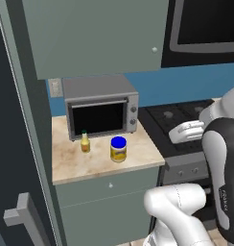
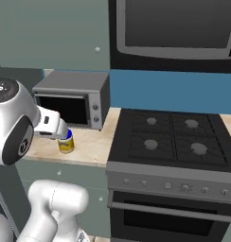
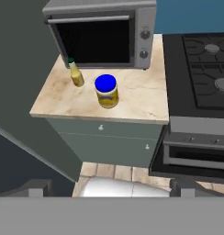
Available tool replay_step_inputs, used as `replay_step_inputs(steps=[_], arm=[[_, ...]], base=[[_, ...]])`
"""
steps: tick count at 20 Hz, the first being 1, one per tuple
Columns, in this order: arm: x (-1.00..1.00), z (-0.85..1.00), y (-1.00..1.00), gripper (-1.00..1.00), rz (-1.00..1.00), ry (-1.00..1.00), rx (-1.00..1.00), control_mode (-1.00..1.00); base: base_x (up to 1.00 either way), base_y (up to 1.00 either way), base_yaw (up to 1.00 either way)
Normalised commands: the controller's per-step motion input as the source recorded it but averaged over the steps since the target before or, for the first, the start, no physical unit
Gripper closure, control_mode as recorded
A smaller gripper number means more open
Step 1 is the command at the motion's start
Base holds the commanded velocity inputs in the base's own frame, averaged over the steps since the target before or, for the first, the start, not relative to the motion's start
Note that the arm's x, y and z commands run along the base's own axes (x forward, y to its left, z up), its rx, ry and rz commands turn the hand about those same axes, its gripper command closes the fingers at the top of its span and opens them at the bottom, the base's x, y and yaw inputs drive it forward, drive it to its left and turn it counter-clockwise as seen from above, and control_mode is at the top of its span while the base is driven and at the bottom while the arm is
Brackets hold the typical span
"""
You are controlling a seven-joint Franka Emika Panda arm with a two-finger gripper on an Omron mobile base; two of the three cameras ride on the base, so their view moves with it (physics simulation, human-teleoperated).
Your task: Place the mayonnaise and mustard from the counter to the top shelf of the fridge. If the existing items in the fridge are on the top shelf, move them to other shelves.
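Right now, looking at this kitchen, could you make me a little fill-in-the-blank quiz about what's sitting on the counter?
1. The mayonnaise jar has a wide lid coloured ____.
2. The mustard bottle and the jar both stand on the counter in front of the ____ oven.
3. Next to the counter, on the side away from the mustard, sits the black ____ with four burners.
4. In the left base view, the mustard stands to the ____ of the jar.

Missing words: blue; toaster; stove; left
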Motion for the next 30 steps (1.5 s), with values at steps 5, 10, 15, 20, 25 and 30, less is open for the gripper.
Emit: replay_step_inputs(steps=[5, 10, 15, 20, 25, 30], arm=[[0.45, -0.18, 0.27, -1.0, 0.0, -0.05, -0.04, -1.0], [0.37, -0.44, 0.14, -1.0, 0.0, 0.0, -0.03, -1.0], [0.39, -0.65, 0.34, -1.0, 0.0, 0.08, -0.05, -1.0], [0.52, -0.7, 0.61, -1.0, 0.0, 0.13, 0.0, -1.0], [0.58, -0.52, 0.63, -1.0, 0.0, 0.09, 0.0, -1.0], [0.63, -0.16, 0.11, -1.0, 0.0, 0.01, -0.04, -1.0]], base=[[0.0, 0.0, 0.0], [0.0, 0.0, 0.0], [0.0, 0.0, 0.0], [0.0, 0.0, 0.0], [0.0, 0.0, 0.0], [0.0, 0.0, 0.0]])
